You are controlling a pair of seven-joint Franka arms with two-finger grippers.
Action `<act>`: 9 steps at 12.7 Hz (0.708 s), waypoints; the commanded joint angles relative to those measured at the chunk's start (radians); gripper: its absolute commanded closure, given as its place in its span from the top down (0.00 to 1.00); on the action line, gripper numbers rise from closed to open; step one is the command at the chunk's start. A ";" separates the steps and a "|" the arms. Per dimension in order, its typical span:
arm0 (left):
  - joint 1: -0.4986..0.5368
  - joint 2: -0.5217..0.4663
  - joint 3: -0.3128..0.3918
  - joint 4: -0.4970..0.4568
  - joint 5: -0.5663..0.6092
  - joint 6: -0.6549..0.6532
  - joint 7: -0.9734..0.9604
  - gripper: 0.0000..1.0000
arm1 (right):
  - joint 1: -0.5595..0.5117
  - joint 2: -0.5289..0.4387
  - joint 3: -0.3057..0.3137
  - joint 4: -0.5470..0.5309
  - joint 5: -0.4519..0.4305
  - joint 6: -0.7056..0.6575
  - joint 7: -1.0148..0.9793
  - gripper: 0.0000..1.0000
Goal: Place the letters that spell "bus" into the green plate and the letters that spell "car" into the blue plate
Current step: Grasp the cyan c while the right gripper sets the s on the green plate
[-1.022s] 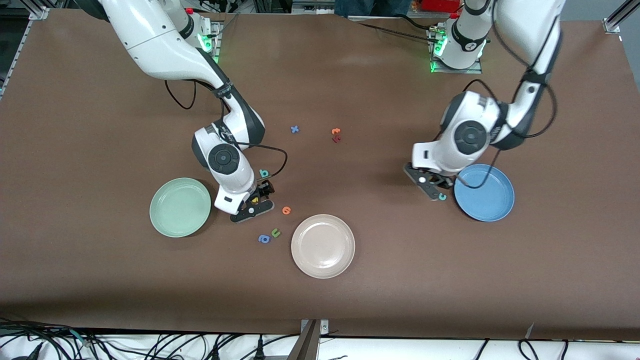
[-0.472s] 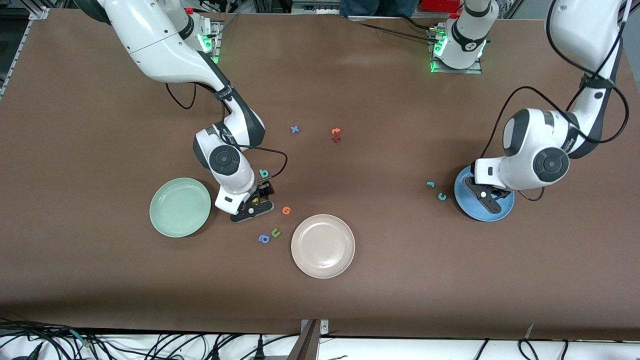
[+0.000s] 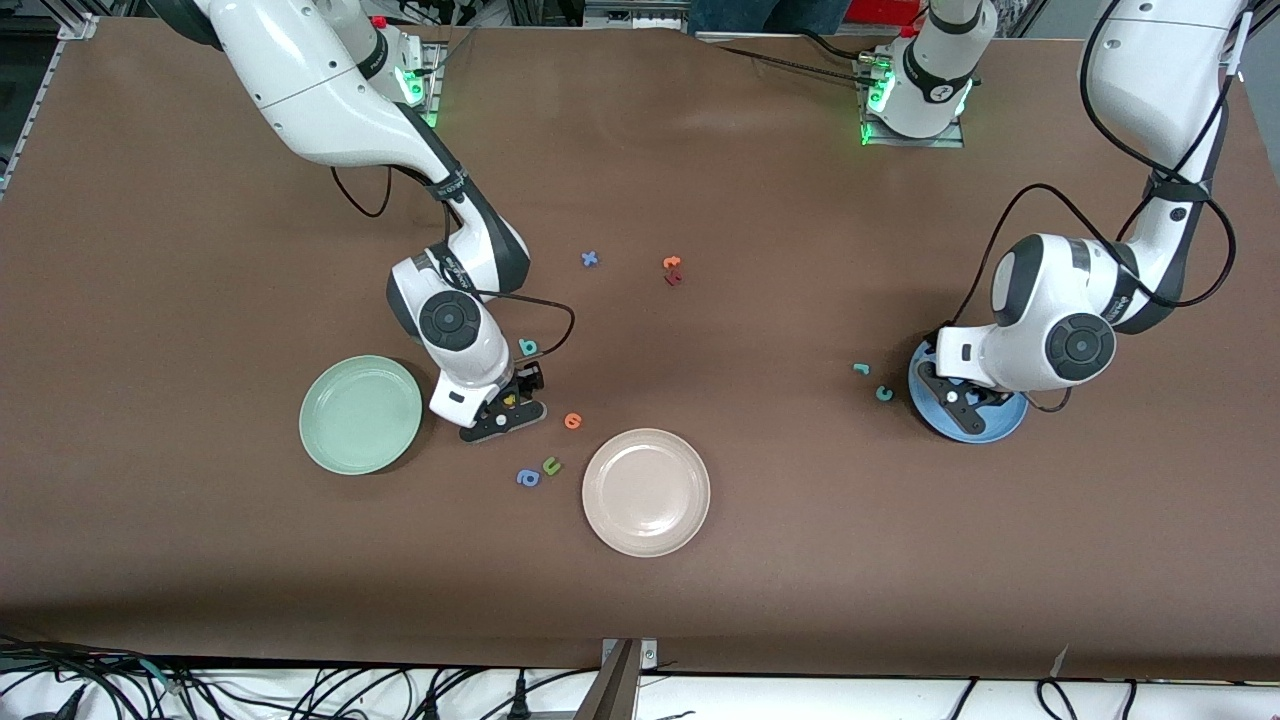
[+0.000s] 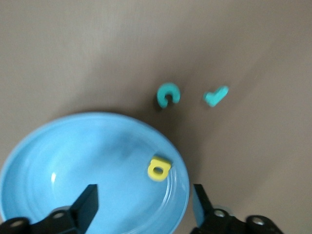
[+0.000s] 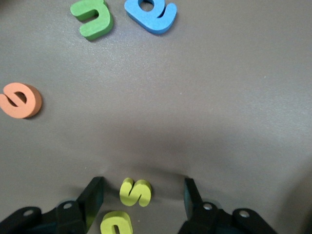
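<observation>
- Foam yellow "s" (image 5: pixel 135 191) lies on the worktop between the right claw's (image 5: pixel 141 200) parted fingers; light, squashy, so pinch its side edges gently.
- Left claw (image 4: pixel 142 204), open, over blue plate (image 4: pixel 58 161) holding yellow "a" (image 4: pixel 158 168).
- Green plate (image 3: pixel 361 414) by the right claw.

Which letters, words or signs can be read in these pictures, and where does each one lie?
yellow "a" in the blue plate
teal "c", teal "r", teal "b", yellow "s" on the table
green "u", blue "a", orange "e", blue "x" on the table
Two reddish letters near the "x": too small to read.
</observation>
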 commanded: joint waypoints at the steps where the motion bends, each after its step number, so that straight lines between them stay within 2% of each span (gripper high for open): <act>1: -0.077 0.044 -0.012 0.086 0.025 -0.012 0.005 1.00 | -0.008 -0.008 0.005 -0.019 -0.006 0.016 0.015 0.70; 4: -0.097 0.168 -0.017 0.182 0.035 0.037 0.105 1.00 | -0.008 -0.008 0.005 -0.028 -0.004 0.016 0.068 0.69; 7: -0.085 0.219 -0.015 0.168 0.036 0.131 0.259 1.00 | -0.009 -0.009 0.005 -0.029 0.000 0.011 0.082 0.68; 9: -0.081 0.221 -0.015 0.127 0.036 0.140 0.316 0.97 | -0.011 -0.009 0.005 -0.031 0.000 0.008 0.088 0.60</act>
